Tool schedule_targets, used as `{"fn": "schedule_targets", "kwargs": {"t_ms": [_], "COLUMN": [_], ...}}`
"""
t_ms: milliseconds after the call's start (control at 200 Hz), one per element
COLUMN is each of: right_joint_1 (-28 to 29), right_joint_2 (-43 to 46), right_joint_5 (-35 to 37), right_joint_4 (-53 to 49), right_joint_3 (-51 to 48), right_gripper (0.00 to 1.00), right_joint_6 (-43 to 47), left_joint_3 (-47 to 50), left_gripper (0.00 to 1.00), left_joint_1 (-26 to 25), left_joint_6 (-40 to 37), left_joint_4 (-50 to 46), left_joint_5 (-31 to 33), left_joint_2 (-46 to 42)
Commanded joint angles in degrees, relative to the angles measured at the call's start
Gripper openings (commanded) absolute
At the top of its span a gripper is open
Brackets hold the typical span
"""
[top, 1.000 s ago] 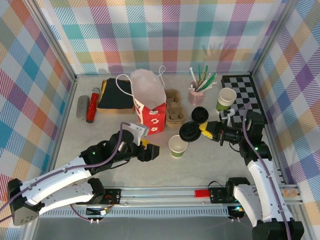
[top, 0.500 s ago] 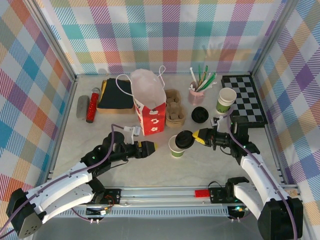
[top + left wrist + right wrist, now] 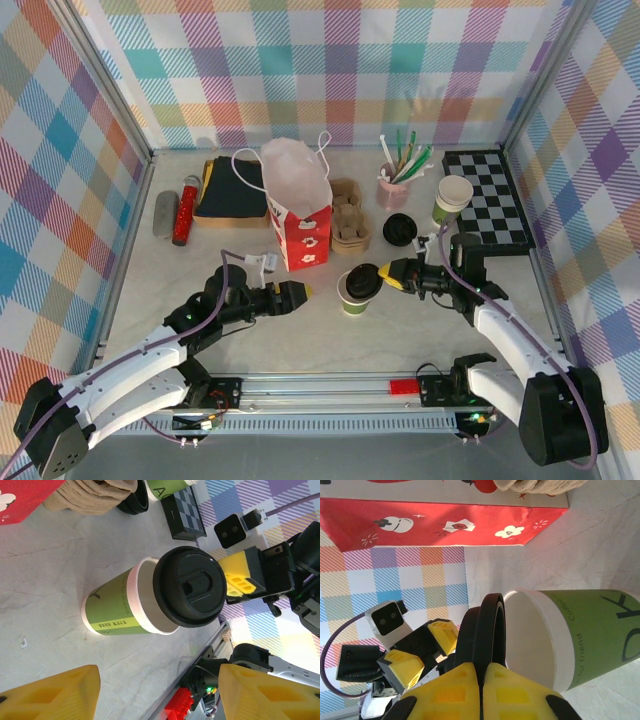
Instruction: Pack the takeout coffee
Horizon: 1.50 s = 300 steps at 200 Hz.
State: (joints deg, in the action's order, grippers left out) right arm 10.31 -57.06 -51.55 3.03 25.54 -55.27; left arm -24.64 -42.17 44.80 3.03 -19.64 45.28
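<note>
Black lid point(image 3: 365, 279) hangs tilted over the mouth of the takeout coffee cup point(image 3: 350, 303) in the overhead view, pinched at its edge by the right claw point(image 3: 392, 273). The cup stands near the middle of the pale, marbled table point(image 3: 400, 335), just in front of the red paper bag point(image 3: 302, 225). The left claw point(image 3: 300, 292) hovers near the cup's other side, touching nothing. Plaid walls point(image 3: 100, 100) box in the table on three sides.

From the left wrist, that claw's yellow fingers point(image 3: 50, 695) stand wide apart, with the cup beyond them. The lid sits skewed against the white rim, not pressed down.

From the right wrist, the yellow fingers are clamped together on the lid's edge, and the open cup mouth shows beside it.

Capping looks to be the step in hand, with packing not yet begun. Next, I judge, the lid needs levelling and pressing onto the rim, perhaps with the left claw steadying the cup, before anything goes into the bag.
</note>
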Motion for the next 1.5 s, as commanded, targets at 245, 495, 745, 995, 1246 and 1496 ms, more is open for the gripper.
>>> {"fn": "schedule_targets", "kwargs": {"t_ms": [245, 495, 745, 995, 1246, 1496], "right_joint_1": [1.1, 2.8, 3.8, 3.9, 4.3, 5.2], "right_joint_2": [-1.3, -1.8, -1.4, -0.6, 0.3, 0.5], "right_joint_5": [2.3, 4.4, 7.0, 8.2, 8.8, 9.3], "right_joint_4": [0.1, -2.1, -6.3, -8.9, -10.2, -10.4], "right_joint_3": [-0.3, 0.2, 1.3, 1.2, 2.0, 2.6], "right_gripper": [0.10, 0.12, 0.14, 0.21, 0.27, 0.28], "right_joint_6": [5.3, 7.3, 10.0, 11.3, 11.6, 11.3], "left_joint_3": [0.0, -0.7, -1.6, -1.7, -2.0, -2.0], "left_gripper": [0.63, 0.62, 0.62, 0.61, 0.60, 0.60], "left_joint_1": [0.9, 1.0, 1.1, 1.2, 1.2, 1.3], "left_joint_6": [-0.8, -1.4, -2.4, -2.7, -3.1, -3.3], "left_joint_4": [-0.9, -1.6, -4.1, -5.2, -5.8, -6.5], "left_joint_5": [1.0, 1.4, 2.1, 2.6, 2.9, 3.3], "left_joint_2": [-1.9, -1.8, -3.3, -4.4, -4.7, -5.3]}}
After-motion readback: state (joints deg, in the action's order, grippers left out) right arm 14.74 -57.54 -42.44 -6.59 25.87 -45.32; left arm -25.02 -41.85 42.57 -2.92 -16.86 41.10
